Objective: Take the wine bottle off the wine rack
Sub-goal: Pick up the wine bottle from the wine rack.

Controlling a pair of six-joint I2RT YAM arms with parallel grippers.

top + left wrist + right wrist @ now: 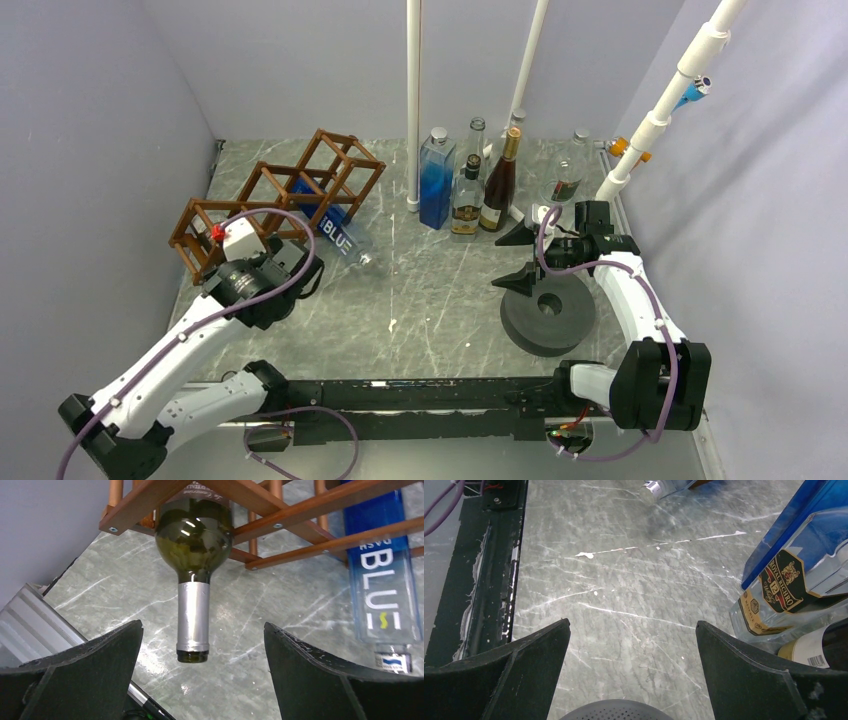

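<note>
top view: the wine rack [300, 180] sits at the back left of the marbled surface [430, 290], a blue bottle [335, 228] poking out of a middle cell. the left arm reaches to the rack's near end, and its wrist hides the wine bottle there. the right gripper [520, 255] hangs apart beside a grey foam ring [547, 315], near a cluster of upright bottles [470, 185]. left wrist view: the dark green wine bottle [194, 535] lies in the end cell, its silver-foiled neck pointing out between the fingers of the left gripper [202, 624], which are spread wide and touch nothing. right wrist view: fingers apart over bare surface, holding nothing. the likely trouble is the foil: a pinch there may slip. a pull off the cell's axis could catch the shoulder on the sticks, drag the light rack, and roll the blue bottle out.
</note>
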